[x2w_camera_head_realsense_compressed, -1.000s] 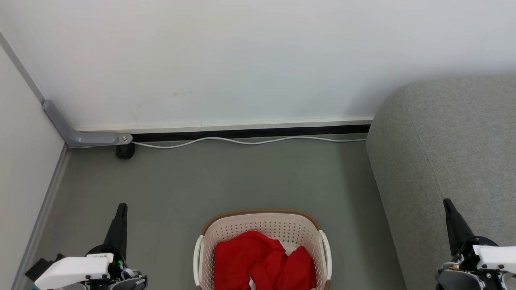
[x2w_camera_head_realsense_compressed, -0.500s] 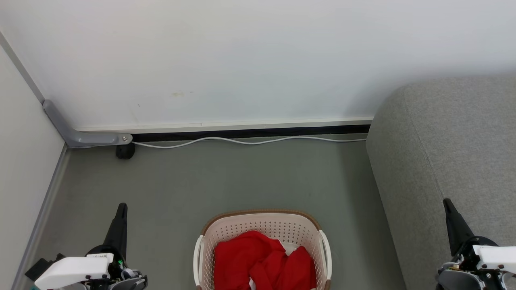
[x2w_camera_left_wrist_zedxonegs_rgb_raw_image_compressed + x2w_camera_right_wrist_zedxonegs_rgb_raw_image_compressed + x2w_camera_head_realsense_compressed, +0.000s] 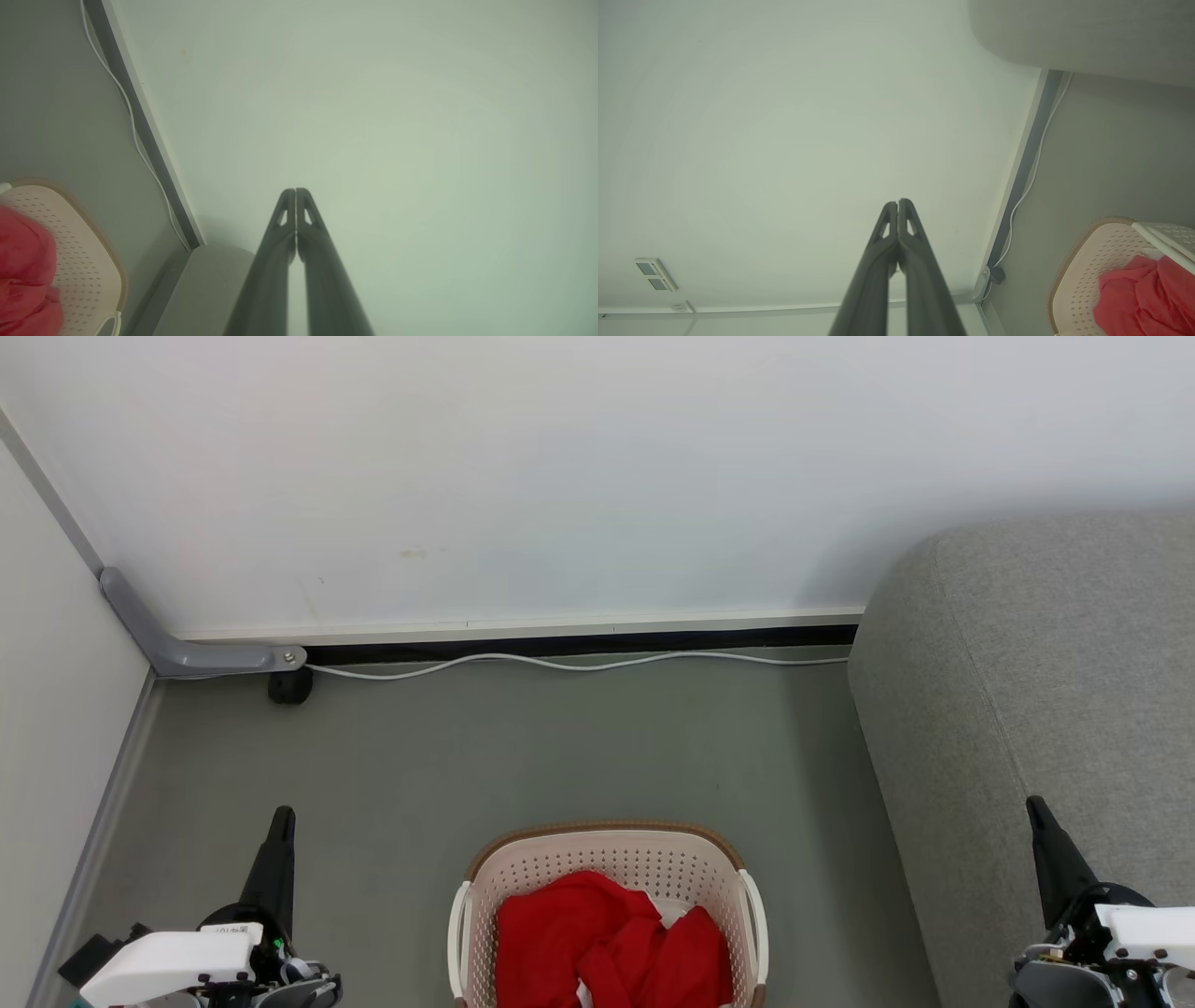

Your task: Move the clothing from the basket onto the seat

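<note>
Plainly crumpled bright red clothing fills basket.

The head view's bottom edge cuts off the near part of the basket and of the clothing heaped in it, and the clothing hides most of the basket's floor. The seat runs out past the right and bottom edges. In the left wrist view both basket and clothing are clipped at the left edge, the clothing blurred. In the right wrist view a wall plate is too small to make out.
</note>
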Robot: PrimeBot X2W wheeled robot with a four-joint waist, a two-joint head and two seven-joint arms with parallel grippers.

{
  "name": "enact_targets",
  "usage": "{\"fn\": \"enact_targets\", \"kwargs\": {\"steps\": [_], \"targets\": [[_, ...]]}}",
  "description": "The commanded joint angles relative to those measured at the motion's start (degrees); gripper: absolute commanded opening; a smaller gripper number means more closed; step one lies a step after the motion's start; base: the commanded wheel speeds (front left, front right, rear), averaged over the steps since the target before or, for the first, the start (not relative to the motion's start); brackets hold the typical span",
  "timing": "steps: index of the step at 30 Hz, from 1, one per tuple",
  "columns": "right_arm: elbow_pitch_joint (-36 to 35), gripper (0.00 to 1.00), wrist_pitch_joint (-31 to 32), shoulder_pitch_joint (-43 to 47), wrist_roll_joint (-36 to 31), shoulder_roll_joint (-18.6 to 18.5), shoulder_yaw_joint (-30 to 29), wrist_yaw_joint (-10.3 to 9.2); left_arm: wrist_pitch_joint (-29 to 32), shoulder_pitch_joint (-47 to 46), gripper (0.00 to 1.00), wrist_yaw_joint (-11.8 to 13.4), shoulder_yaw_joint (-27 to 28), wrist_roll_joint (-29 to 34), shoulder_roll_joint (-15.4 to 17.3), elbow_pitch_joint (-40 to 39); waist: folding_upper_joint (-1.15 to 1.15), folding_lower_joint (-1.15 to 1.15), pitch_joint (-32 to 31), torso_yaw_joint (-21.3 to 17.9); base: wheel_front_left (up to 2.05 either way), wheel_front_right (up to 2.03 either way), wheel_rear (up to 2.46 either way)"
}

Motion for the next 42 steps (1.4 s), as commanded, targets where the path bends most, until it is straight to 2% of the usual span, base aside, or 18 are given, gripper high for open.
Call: {"fn": "enact_targets", "kwargs": {"steps": [1, 42], "targets": [[-1.7, 0.00, 0.4, -2.0, 0.7, -0.6, 1.0, 0.09, 0.3, -3.3, 0.00, -0.5, 1.9, -0.2, 1.0, -1.7, 0.00, 0.00, 0.0, 0.0, 0.00, 0.00, 0.00], [-1.7, 0.00, 0.4, -2.0, 0.7, -0.6, 1.0, 0.09, 0.3, -3.3, 0.00, -0.5, 1.9, -0.2, 1.0, -1.7, 0.00, 0.00, 0.0, 0.0, 0.00, 0.00, 0.00]]}}
